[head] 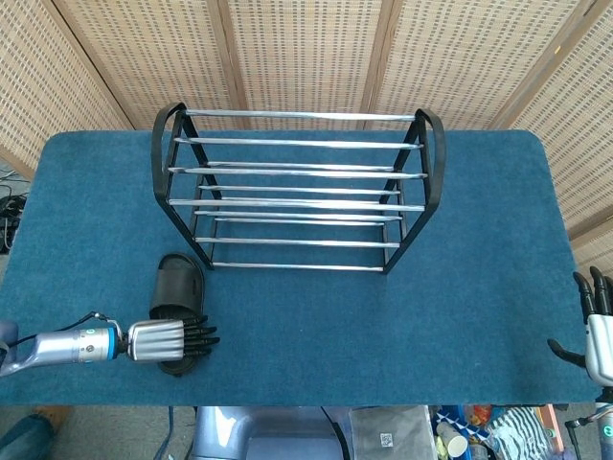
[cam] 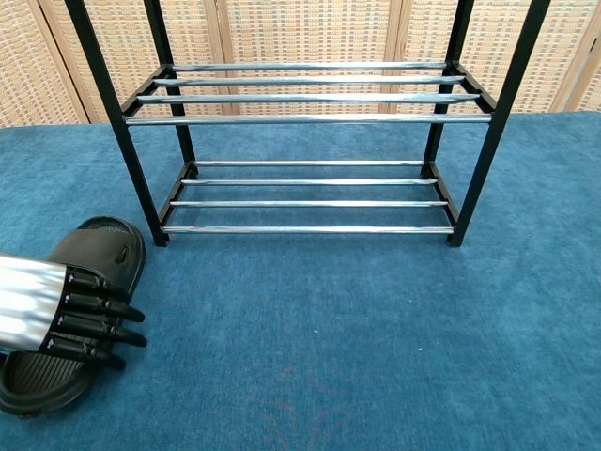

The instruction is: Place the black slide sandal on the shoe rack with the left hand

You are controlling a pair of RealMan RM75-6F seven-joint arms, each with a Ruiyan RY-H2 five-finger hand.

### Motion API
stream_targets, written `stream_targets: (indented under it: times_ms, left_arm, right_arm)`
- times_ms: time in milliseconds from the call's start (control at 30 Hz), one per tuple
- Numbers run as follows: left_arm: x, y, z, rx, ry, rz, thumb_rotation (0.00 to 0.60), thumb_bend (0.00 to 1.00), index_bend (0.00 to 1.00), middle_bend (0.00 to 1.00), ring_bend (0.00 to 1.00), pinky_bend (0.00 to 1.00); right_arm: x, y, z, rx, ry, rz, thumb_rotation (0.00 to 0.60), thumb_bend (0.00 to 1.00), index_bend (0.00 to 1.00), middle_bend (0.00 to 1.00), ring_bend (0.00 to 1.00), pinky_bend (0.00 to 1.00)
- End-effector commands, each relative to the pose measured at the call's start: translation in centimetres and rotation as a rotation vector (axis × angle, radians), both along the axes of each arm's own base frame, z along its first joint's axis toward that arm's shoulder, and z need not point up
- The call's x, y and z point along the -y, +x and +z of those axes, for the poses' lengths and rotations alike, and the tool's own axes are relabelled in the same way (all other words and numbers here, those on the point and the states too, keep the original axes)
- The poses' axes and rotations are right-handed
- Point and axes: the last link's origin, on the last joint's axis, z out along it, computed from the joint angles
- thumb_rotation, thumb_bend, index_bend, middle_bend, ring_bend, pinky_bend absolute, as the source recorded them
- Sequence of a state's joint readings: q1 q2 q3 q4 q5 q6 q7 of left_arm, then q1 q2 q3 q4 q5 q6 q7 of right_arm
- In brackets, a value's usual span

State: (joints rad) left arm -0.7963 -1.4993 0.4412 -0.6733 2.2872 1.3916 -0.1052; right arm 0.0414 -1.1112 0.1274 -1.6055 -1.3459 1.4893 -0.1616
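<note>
The black slide sandal (head: 179, 286) lies flat on the blue table, in front of the rack's left end; the chest view shows the sandal (cam: 101, 248) at the lower left. My left hand (head: 165, 340) lies across its heel half with the fingers (cam: 94, 319) stretched out side by side, pointing right, not curled around it. The heel end under the hand is partly hidden. The shoe rack (head: 297, 192), black frame with chrome bars, stands at the table's middle back, both tiers bare. My right hand (head: 596, 331) hangs at the table's right front edge, fingers up and apart, holding nothing.
Blue cloth covers the table (head: 479, 287). Woven screens stand behind the rack. Below the table's front edge sits some clutter on the floor (head: 460, 431).
</note>
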Motion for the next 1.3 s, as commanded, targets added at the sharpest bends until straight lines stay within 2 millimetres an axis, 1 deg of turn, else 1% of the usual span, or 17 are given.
stream_targets:
  times_ms: [33,67,133,233,333,533,700,900,1100,1200,1300]
  left_arm:
    - [0.0,0.0,-0.2,-0.002,-0.002,0.003,0.600,0.14,0.42,0.32,0.29,0.37]
    - [0.0,-0.1,-0.3,-0.005,0.000,0.003,0.600,0.14,0.47,0.36,0.32,0.40]
    - [0.0,-0.1,-0.3,-0.005,0.000,0.003,0.600,0.14,0.59,0.47,0.41,0.46]
    - [0.3,0.1,-0.3,0.022,-0.001,-0.009,0.600,0.14,0.71,0.60,0.50,0.51]
    - [0.3,0.5,-0.3,0.048,0.009,-0.062,0.600,0.14,0.76,0.64,0.53,0.52]
    - [0.4,1.5,0.0,0.085,0.033,-0.168,0.600,0.14,0.78,0.66,0.55,0.52]
    - [1.2,2.9,-0.1,0.086,0.050,-0.286,0.600,0.14,0.78,0.66,0.55,0.52]
    - [3.7,4.3,-0.6,0.061,0.039,-0.339,0.600,0.14,0.78,0.66,0.55,0.52]
    - [5.9,4.6,-0.5,0.011,0.041,-0.372,0.600,0.14,0.79,0.66,0.56,0.54]
    - [6.9,5.1,-0.4,0.009,0.041,-0.418,0.600,0.14,0.79,0.67,0.56,0.54]
    - [7.6,6.4,-0.5,0.024,0.050,-0.478,0.600,0.14,0.79,0.67,0.56,0.54]
  right_arm:
    - [0.0,0.0,0.0,0.002,0.000,-0.001,0.600,0.00,0.00,0.00,0.00,0.00]
    - [0.0,0.0,0.0,0.004,0.000,-0.001,0.600,0.00,0.00,0.00,0.00,0.00]
    - [0.0,0.0,0.0,0.008,-0.002,0.000,0.600,0.00,0.00,0.00,0.00,0.00]
    - [-0.1,0.1,0.1,0.010,-0.004,0.004,0.600,0.00,0.00,0.00,0.00,0.00]
    - [-0.1,0.1,0.0,0.010,-0.001,0.006,0.600,0.00,0.00,0.00,0.00,0.00]
    - [-0.1,0.1,0.0,0.011,0.002,0.006,0.600,0.00,0.00,0.00,0.00,0.00]
    - [-0.1,0.2,-0.1,0.014,0.008,0.007,0.600,0.00,0.00,0.00,0.00,0.00]
    - [-0.2,0.2,0.1,0.026,0.010,0.010,0.600,0.00,0.00,0.00,0.00,0.00]
    - [-0.3,0.2,0.3,0.041,0.010,0.017,0.600,0.00,0.00,0.00,0.00,0.00]
    - [-0.4,0.3,0.5,0.048,0.008,0.022,0.600,0.00,0.00,0.00,0.00,0.00]
    - [-0.5,0.4,0.6,0.053,0.008,0.029,0.600,0.00,0.00,0.00,0.00,0.00]
